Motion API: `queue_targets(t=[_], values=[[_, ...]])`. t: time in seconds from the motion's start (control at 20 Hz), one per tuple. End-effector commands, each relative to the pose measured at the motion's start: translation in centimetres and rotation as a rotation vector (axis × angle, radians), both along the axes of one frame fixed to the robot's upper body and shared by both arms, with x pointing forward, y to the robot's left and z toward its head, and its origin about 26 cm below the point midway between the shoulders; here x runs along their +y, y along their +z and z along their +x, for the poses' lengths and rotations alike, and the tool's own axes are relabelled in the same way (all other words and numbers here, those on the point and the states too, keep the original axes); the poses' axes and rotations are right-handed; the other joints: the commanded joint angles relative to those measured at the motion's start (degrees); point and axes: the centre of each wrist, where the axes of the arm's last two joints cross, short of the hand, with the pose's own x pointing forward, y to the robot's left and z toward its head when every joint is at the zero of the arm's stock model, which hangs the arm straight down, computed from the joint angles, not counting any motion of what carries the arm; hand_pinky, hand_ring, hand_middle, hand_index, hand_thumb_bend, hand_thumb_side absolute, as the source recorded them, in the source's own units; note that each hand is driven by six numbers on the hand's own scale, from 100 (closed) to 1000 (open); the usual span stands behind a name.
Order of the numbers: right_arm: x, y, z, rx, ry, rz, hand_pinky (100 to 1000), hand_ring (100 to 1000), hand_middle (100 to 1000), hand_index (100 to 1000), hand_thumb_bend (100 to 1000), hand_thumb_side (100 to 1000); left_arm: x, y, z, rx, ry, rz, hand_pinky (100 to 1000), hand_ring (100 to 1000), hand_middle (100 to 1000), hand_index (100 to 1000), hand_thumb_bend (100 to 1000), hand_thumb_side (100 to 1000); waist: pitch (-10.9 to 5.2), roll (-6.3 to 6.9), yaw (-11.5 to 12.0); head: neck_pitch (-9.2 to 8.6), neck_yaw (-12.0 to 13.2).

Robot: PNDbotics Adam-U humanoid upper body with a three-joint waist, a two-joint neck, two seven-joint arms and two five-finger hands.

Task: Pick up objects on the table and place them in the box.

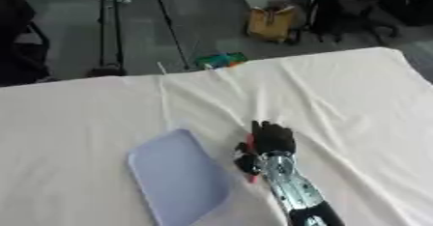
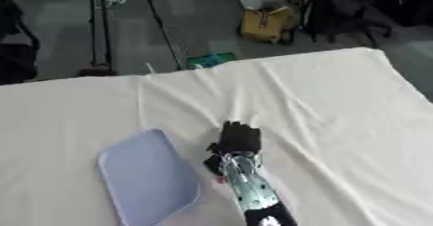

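Right hand out over white cloth, back up, fingers curled down round thin red thing showing at hand's left edge. Pale blue tray just left of hand, flat on cloth. Left hand unseen.

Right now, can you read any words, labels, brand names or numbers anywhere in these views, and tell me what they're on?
None can be read.
Yellow bag on the floor: no legible print.
Green packet past the table edge: markings too blurred.
Lavender tray, white cloth and right hand: no text visible.
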Motion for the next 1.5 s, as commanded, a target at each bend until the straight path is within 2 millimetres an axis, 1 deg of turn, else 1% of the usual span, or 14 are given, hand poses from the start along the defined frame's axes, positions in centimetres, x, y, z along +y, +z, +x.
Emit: queue_targets(t=[0.05,0.1,0.15,0.3,0.35,0.5,0.55,0.6,0.8,0.85,0.95,1.05,1.15,1.5], values=[[-0.2,0.6,0.1,-0.009,-0.004,0.019,573,567,775,1000,100,687,0.0,0.6,-0.2,-0.021,0.001,0.006,713,808,856,769,100,911,-1.06,0.03,0.0,-0.59,0.1],[-0.2,0.6,0.1,-0.010,-0.005,0.022,573,567,775,1000,100,687,0.0,0.6,-0.2,-0.020,0.001,0.006,713,808,856,769,100,911,-1.05,0.03,0.0,-0.60,0.1],[-0.2,0.7,0.1,-0.011,-0.005,0.026,555,559,766,1000,100,634,0.0,0.6,-0.2,-0.022,0.000,0.006,714,808,857,769,100,910,-1.05,0.05,0.0,-0.62,0.1],[-0.2,0.7,0.1,-0.021,-0.009,0.037,539,546,758,1000,100,617,0.0,0.6,-0.2,-0.022,0.001,0.005,714,808,857,769,100,911,-1.02,0.14,0.1,-0.71,0.0],[-0.2,0.7,0.1,-0.024,-0.010,0.039,529,540,752,1000,100,599,0.0,0.6,-0.2,-0.021,0.001,0.005,714,809,858,769,100,911,-1.01,0.17,0.1,-0.75,0.0],[-0.2,0.5,0.1,-0.029,-0.015,0.045,525,540,751,1000,100,590,0.0,0.6,-0.2,-0.020,0.001,0.005,714,809,858,769,100,911,-0.98,0.23,0.2,-0.81,-0.1],[-0.2,0.5,0.1,-0.029,-0.016,0.045,507,536,750,1000,100,543,0.0,0.6,-0.2,-0.020,0.001,0.005,714,808,858,769,100,911,-0.98,0.23,0.2,-0.81,-0.1],[-0.3,0.4,0.2,-0.027,-0.020,0.045,507,536,750,1000,100,543,0.0,0.6,-0.2,-0.021,0.001,0.005,714,808,858,769,100,911,-0.96,0.23,0.1,-0.82,0.0],[-0.4,0.2,0.3,-0.019,-0.031,0.039,489,525,743,1000,100,462,0.0,0.7,-0.2,-0.024,0.003,0.003,715,809,858,769,100,910,-0.95,0.23,0.1,-0.83,0.0],[-0.4,0.2,0.3,-0.018,-0.034,0.038,477,512,731,1000,100,429,0.0,0.7,-0.2,-0.023,0.003,0.003,714,809,858,768,100,911,-0.95,0.23,0.1,-0.84,0.0],[-0.4,0.3,0.3,-0.031,-0.040,0.040,463,495,712,994,100,405,0.0,0.6,-0.2,-0.021,0.005,0.002,715,809,859,768,100,911,-0.94,0.26,0.0,-0.87,0.0],[-0.4,0.3,0.3,-0.046,-0.044,0.043,462,493,710,992,100,401,0.0,0.6,-0.2,-0.020,0.006,0.001,715,809,859,768,100,911,-0.94,0.26,0.0,-0.85,0.0],[-0.3,0.4,0.2,-0.060,-0.044,0.044,454,481,695,964,100,360,0.0,0.6,-0.2,-0.021,0.006,0.002,715,809,859,768,100,911,-0.95,0.25,0.0,-0.84,0.0],[-0.2,1.3,0.0,-0.117,-0.034,0.056,445,469,669,918,100,325,0.0,0.6,-0.2,-0.020,0.007,0.001,716,809,859,769,100,912,-1.12,0.12,-0.3,-0.76,0.1]])
